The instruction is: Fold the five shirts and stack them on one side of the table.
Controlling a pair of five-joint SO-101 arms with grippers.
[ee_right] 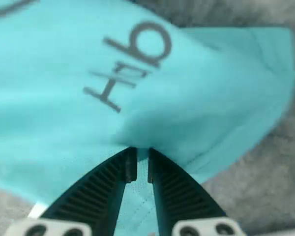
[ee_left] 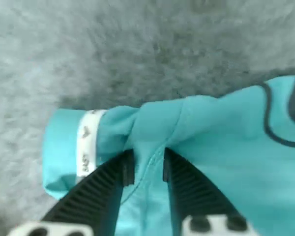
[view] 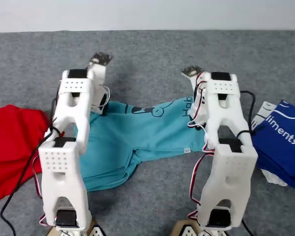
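A teal shirt [view: 137, 137] lies stretched between the two arms on the grey carpet [view: 152, 64], its lower part bunched toward the front. My left gripper [ee_left: 143, 167] is part open at a fold of the teal shirt [ee_left: 206, 147] near its collar label. My right gripper [ee_right: 137, 164] is shut on the teal shirt [ee_right: 88, 64] beside its dark printed letters. In the high view the left arm [view: 76, 103] is at the shirt's left end and the right arm [view: 219, 108] holds its right end. A red shirt [view: 12, 142] lies at the left edge. A blue shirt [view: 285, 142] lies at the right edge.
White cloth [view: 273, 178] shows beneath the blue shirt. Bare carpet stretches across the back of the table beyond the arms. Both arm bases [view: 66, 219] stand at the front edge, with cables hanging beside them.
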